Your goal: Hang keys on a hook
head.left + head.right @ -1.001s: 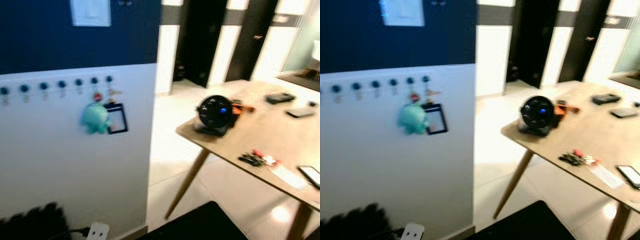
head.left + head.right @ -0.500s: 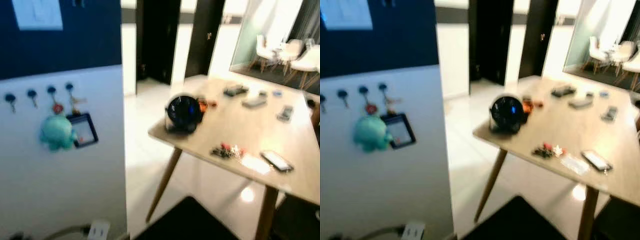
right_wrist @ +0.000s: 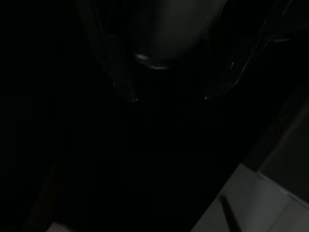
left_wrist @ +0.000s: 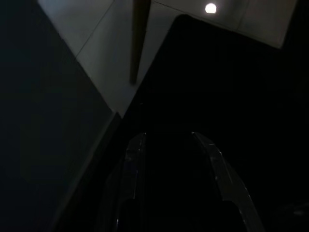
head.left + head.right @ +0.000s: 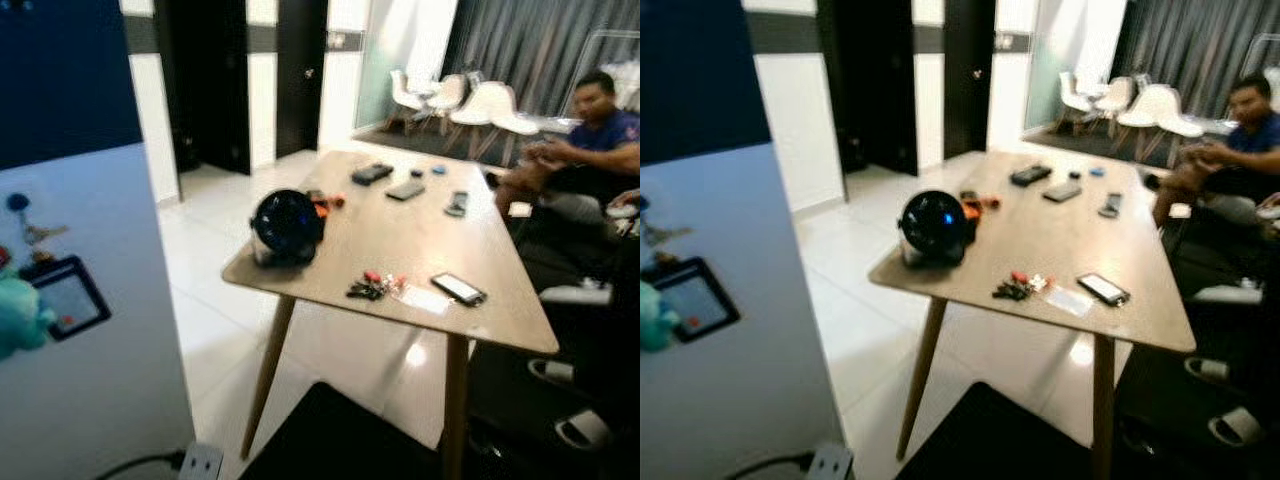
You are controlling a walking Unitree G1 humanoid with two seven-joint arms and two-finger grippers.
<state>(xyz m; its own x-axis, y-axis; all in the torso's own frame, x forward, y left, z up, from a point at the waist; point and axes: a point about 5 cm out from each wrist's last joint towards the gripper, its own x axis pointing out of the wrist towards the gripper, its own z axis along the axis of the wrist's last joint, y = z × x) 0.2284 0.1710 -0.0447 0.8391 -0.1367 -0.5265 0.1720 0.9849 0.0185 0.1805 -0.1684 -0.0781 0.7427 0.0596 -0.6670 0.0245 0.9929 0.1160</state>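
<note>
Keys: one small dark bunch with red tags lay near the front edge of the wooden table, well ahead of both grippers, likely set down there for pickup.
Hook: one blue peg on the white wall panel, off to the left of the grippers; a key ring seemed to dangle from it.
Left gripper: hung low over the dark mat, fingers parted, holding nothing.
Right gripper: hung in shade, fingers apart, nothing between them.
Judgement: arms moved along low because the keys were not yet within reach.
Table items: one black round fan; four flat dark devices, the nearest a phone.
Wall items: one teal plush, one card holder.
People: two, one seated past the table's far right, another partly in view at the right edge.
</note>
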